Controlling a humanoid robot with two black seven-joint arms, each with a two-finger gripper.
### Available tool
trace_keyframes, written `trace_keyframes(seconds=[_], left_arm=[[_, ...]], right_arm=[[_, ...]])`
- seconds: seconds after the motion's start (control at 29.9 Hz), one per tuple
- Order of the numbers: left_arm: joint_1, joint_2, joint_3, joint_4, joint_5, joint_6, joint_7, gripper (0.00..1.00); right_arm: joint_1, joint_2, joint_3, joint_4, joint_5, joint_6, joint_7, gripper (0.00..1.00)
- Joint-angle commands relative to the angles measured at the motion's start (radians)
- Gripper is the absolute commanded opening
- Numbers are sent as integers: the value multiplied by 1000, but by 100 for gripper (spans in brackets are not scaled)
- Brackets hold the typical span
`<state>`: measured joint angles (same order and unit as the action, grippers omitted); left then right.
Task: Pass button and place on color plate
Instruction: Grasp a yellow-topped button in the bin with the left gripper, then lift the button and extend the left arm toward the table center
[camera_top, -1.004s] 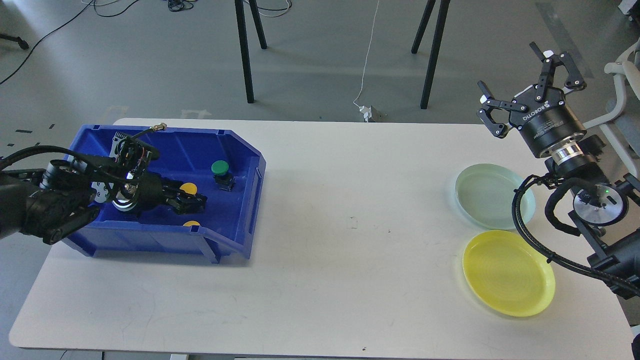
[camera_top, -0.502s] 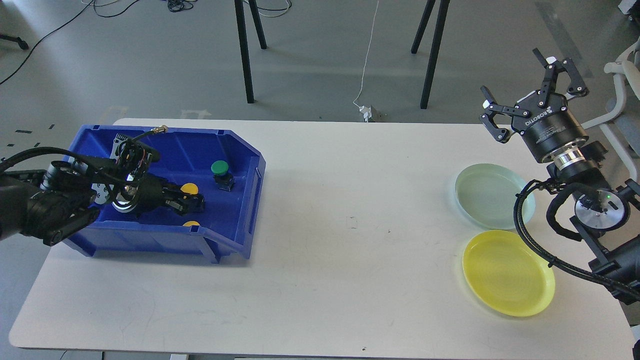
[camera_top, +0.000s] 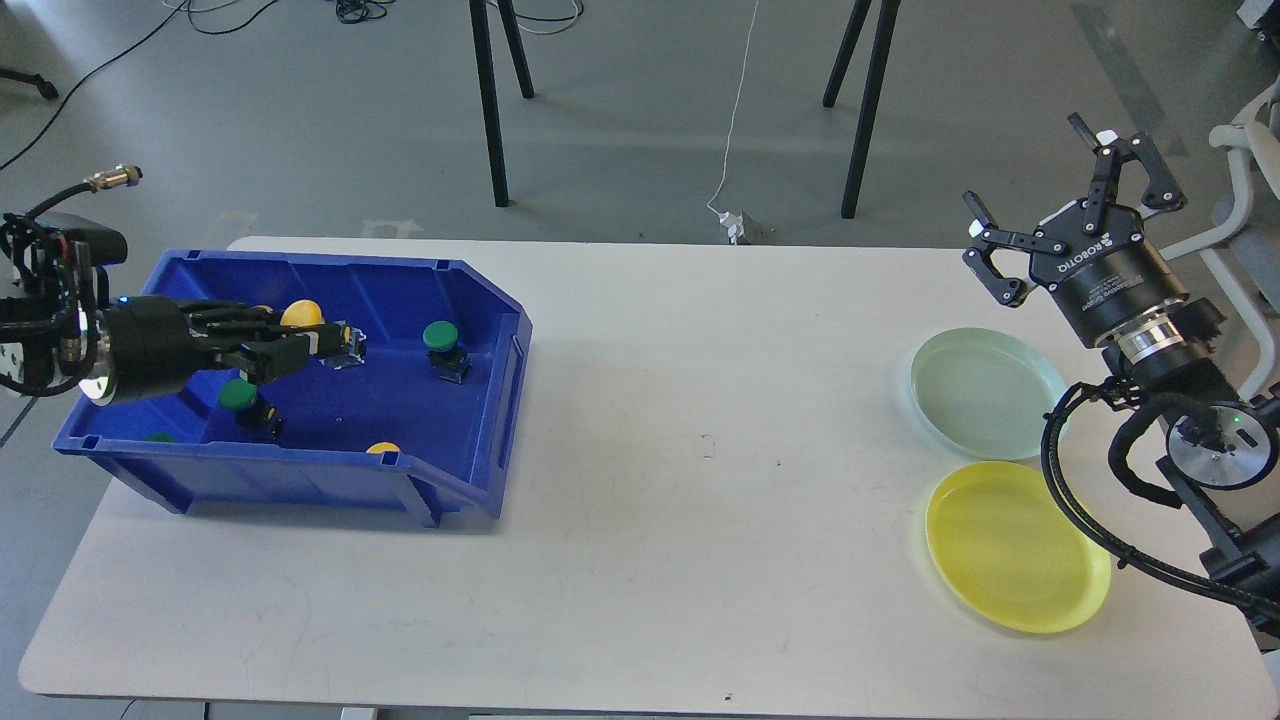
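My left gripper (camera_top: 305, 345) is shut on a yellow button (camera_top: 302, 314) and holds it raised above the floor of the blue bin (camera_top: 470, 400). In the bin lie a green button (camera_top: 441, 340) at the right, another green button (camera_top: 239, 397) at the left, and a yellow button (camera_top: 382, 449) at the front wall. My right gripper (camera_top: 1065, 205) is open and empty, high above the table's far right edge. A pale green plate (camera_top: 985, 392) and a yellow plate (camera_top: 1015, 545) lie on the table below it.
The white table (camera_top: 700, 450) stretches between the bin and the plates. Black stand legs (camera_top: 490, 100) and a cable rise behind the far edge. A white chair (camera_top: 1250, 170) is at the far right.
My left gripper has risen and pulled back to the left with a yellow button in it, which uncovered a green button in the bin. My right gripper has drifted slightly right.
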<state>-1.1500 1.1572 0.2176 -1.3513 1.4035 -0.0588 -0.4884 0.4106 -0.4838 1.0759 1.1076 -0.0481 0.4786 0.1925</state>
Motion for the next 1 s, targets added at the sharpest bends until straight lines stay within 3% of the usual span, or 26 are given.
trace_keyframes(seconds=[0.0,0.1,0.27,0.4,0.54,0.67,0.97], left_arm=[[19,84,-93,-211,-98,4,0,2],[21,52,-102,-320,-303,7,0,2],[24,-218,-176,-344,-487,98,0,2],[24,-462,-234,-238,-624,126,0,2],[68,-617,-251,-100,-640,126,0,2],[136,-677,-270,-54,-635,128,0,3],[142,-682,-280,-49,-637,126,0,3]], right_arm=[[-35,-25,-8,75,-27,-9,2,99],[-58,-85,-13,133,-113,-24,2,99],[-168,-183,-10,308,-188,-52,4,99],[-263,-262,-7,452,-226,-25,28,99],[-294,-294,-7,518,-226,10,51,99],[-294,-279,-36,522,-228,10,51,99],[-190,-225,-167,502,-225,10,53,99]])
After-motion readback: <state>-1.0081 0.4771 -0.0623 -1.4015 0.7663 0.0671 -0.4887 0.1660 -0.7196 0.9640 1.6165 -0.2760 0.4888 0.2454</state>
